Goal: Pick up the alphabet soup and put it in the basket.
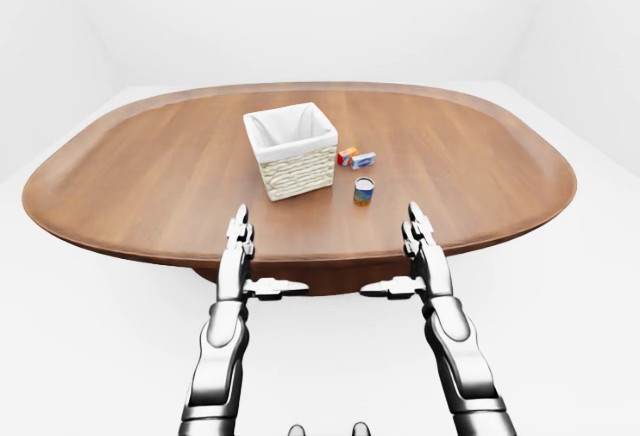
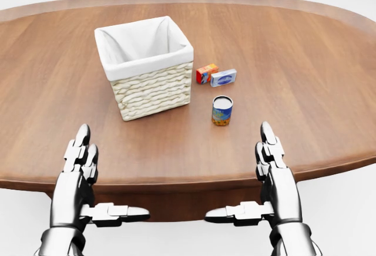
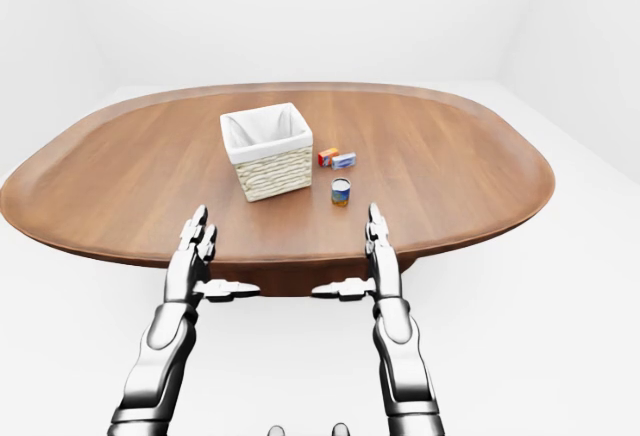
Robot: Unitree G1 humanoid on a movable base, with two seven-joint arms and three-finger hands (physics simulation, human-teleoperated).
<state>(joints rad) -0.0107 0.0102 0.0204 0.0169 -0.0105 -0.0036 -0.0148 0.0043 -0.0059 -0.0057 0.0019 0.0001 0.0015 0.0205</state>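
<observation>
I see an oval wooden table (image 2: pixel 305 62). On it stand a lined wicker basket (image 2: pixel 147 71), the soup can (image 2: pixel 222 110) upright near its right, and two small boxes, orange (image 2: pixel 206 73) and blue-white (image 2: pixel 224 77), touching.

A small orange box (image 2: pixel 206 73) and a small blue-and-white box (image 2: pixel 224 77) are lying side by side, touching, near the middle of the oval wooden table (image 2: pixel 305 68), well in from its edges. White floor (image 1: pixel 90 316) and white walls (image 1: pixel 320 6) are surrounding it.
</observation>
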